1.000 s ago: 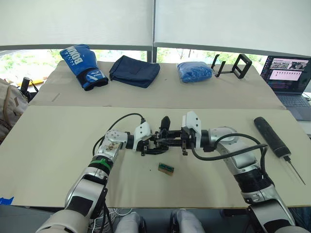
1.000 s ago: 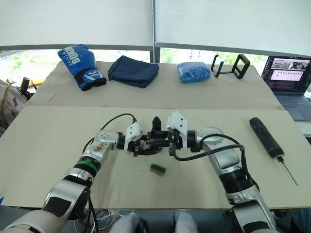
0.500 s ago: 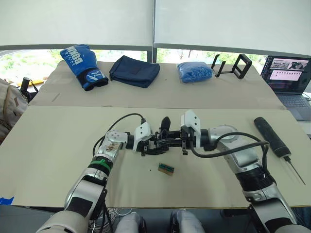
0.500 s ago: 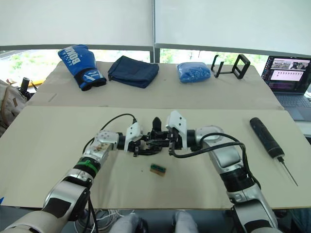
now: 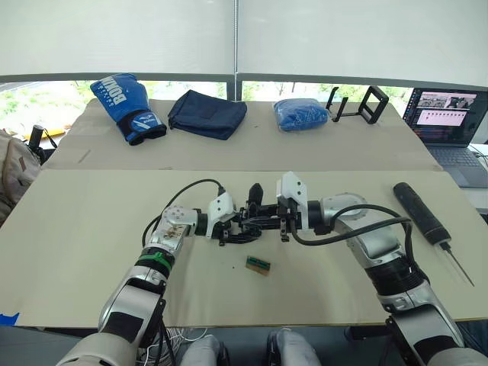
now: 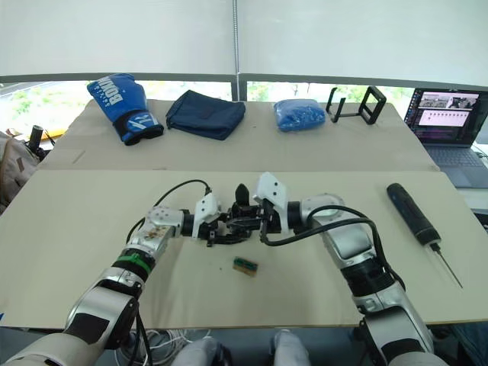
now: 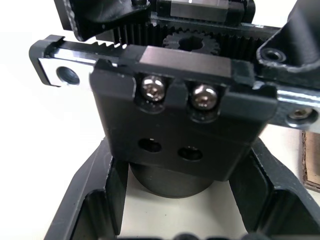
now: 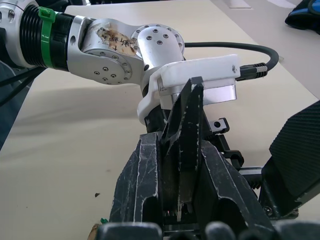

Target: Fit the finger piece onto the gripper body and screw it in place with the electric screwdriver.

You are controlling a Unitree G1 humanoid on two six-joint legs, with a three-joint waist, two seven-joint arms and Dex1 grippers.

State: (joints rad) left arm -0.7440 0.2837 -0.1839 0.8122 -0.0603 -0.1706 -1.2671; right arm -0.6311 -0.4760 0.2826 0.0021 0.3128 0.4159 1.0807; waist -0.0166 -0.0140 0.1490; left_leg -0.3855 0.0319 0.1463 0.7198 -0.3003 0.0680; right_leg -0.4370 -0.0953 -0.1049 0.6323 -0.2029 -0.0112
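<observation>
Both arms meet at mid-table. The left gripper (image 5: 238,226) is clamped on the gripper body (image 7: 180,120): in the left wrist view its two black fingers (image 7: 95,200) sit either side of the round base, w/ two screws, two empty holes and a toothed rack visible above. The body stands between the two wrists, its pointed black finger sticking up.

The right gripper (image 5: 263,221) comes in from the opposite side, fingers closed on the finger piece (image 8: 184,125); in the right wrist view the tapered wedge is pinched upright between them, tip pointing toward the left wrist. Piece is held right against the gripper body; whether it's seated can't be told.

The electric screwdriver (image 5: 422,213) lies flat on the table well to the right, apart from both grippers, metal bit toward the near edge. A small green-and-brown block (image 5: 258,264) lies on the table (image 5: 91,252) just in front of the grippers.

Far side: blue boxing glove (image 5: 126,106), dark blue cloth (image 5: 207,113), blue bundle (image 5: 300,114), black stand (image 5: 358,104), open laptop (image 5: 450,126) at the right
</observation>
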